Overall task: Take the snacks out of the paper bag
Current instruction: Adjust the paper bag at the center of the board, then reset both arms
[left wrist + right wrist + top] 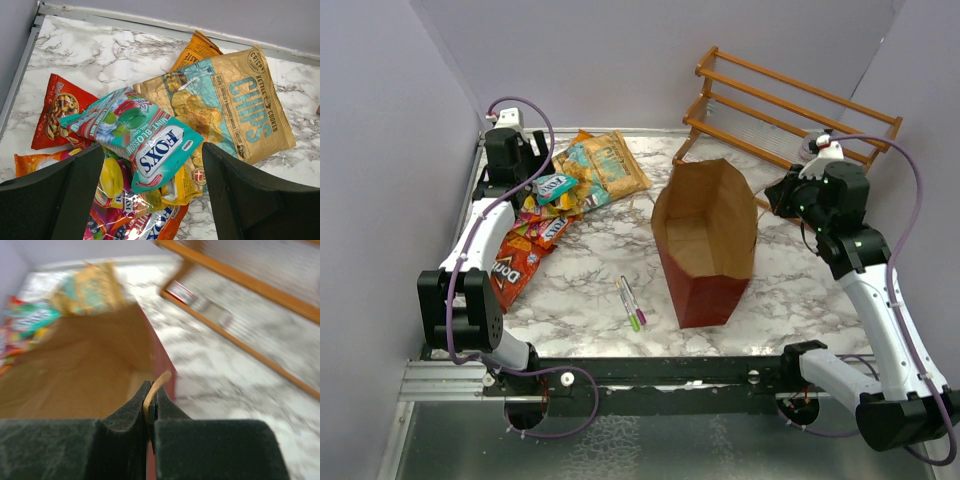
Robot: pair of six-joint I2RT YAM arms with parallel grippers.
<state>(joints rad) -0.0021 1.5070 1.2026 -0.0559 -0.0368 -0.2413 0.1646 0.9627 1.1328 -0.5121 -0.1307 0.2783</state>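
The paper bag (705, 240), red outside and brown inside, stands open on the table's middle; its inside looks empty. My right gripper (151, 399) is shut on the bag's tan string handle (156, 386) at the bag's right rim (757, 205). The snacks lie in a pile at the far left: a tan-and-teal chip bag (235, 107), a teal Fox's packet (150, 145), a red packet (57, 107), orange packets, and a red Doritos bag (512, 268). My left gripper (152, 200) is open and empty, hovering over the pile.
Two marker pens (631, 302) lie on the marble table to the left of the bag. A wooden slatted rack (790, 110) stands at the back right, close behind my right arm. Purple walls close in the left, back and right.
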